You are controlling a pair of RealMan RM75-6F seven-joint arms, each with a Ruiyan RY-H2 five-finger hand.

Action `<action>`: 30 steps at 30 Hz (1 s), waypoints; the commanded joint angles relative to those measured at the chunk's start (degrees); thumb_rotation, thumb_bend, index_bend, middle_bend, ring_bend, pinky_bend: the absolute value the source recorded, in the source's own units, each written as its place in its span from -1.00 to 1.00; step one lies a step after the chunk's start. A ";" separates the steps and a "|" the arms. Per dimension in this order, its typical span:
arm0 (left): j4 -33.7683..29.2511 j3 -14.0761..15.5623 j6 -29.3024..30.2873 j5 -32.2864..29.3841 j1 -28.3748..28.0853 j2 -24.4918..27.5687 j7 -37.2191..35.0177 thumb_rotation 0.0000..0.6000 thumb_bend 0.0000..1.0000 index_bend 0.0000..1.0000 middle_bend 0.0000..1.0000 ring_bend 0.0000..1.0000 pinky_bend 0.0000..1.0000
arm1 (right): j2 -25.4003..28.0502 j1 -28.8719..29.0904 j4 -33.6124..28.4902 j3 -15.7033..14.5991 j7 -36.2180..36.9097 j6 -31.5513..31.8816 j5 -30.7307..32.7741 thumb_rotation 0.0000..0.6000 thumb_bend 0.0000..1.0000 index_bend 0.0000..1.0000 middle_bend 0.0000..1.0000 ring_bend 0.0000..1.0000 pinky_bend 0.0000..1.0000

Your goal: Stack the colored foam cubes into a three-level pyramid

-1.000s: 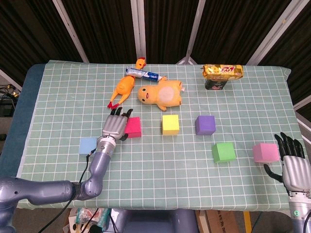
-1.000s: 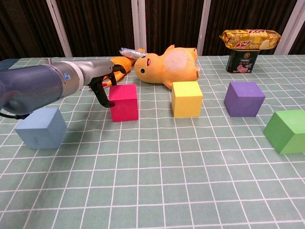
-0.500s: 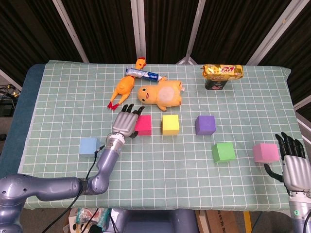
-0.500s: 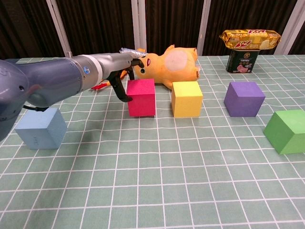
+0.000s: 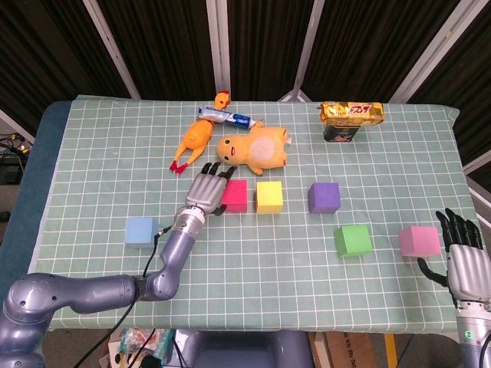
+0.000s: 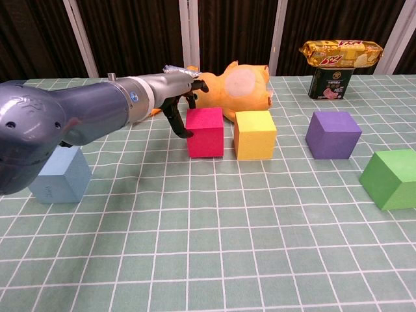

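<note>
Since the earlier frames, the left hand (image 5: 205,192) has travelled rightward across the checked cloth, and the red cube (image 5: 234,195) has come with it, from well left of the yellow cube (image 5: 269,196) to just beside it.

From the head camera, the left hand lies against the red cube's left side, its dark fingertips reaching past the cube's far edge toward the plush duck (image 5: 253,150). Red and yellow cubes sit side by side with a narrow gap, and the purple cube (image 5: 324,196) stands further right in the same row. A blue cube (image 5: 140,231) sits alone to the left, near the left forearm. The green cube (image 5: 353,240) and pink cube (image 5: 419,241) lie closer to the front edge on the right. The right hand (image 5: 465,261) hangs off the table's right corner, fingers spread and holding nothing. A rubber chicken (image 5: 195,140), a tube (image 5: 226,116) and a gold packet (image 5: 351,113) on a dark tin (image 5: 341,133) lie toward the back.

From the chest camera, the left hand (image 6: 177,97) has its thumb pressed on the red cube's (image 6: 205,132) left face, with the other fingers over the top rear; whether it truly grips the cube I cannot tell. The yellow cube (image 6: 254,134) stands just right of it, then the purple cube (image 6: 333,134), with the green cube (image 6: 392,178) at the right edge and the blue cube (image 6: 61,175) partly behind the arm.
</note>
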 commanded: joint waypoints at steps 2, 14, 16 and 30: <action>0.66 0.10 -0.30 -0.35 -0.36 -0.44 -0.18 1.00 -0.16 -0.91 -0.42 -0.96 -0.91 | 0.02 0.01 -0.06 0.03 0.00 -0.08 0.13 1.00 -0.42 -1.00 -1.00 -1.00 -1.00; 1.42 0.61 -0.35 -0.73 -0.77 -1.27 -0.81 1.00 -0.16 -0.91 -0.42 -0.96 -0.91 | -0.01 0.04 -0.15 0.08 -0.09 -0.14 0.35 1.00 -0.42 -1.00 -1.00 -1.00 -1.00; 1.54 0.56 -0.29 -0.59 -0.87 -1.38 -0.99 1.00 -0.16 -0.91 -0.42 -0.96 -0.91 | -0.01 0.03 -0.18 0.08 -0.10 -0.13 0.36 1.00 -0.42 -1.00 -1.00 -1.00 -1.00; 1.82 0.26 -0.08 -0.32 -1.47 -2.18 -1.80 1.00 -0.16 -0.91 -0.42 -0.96 -0.91 | 0.01 0.08 -0.37 0.09 -0.14 -0.33 0.61 1.00 -0.42 -1.00 -1.00 -1.00 -1.00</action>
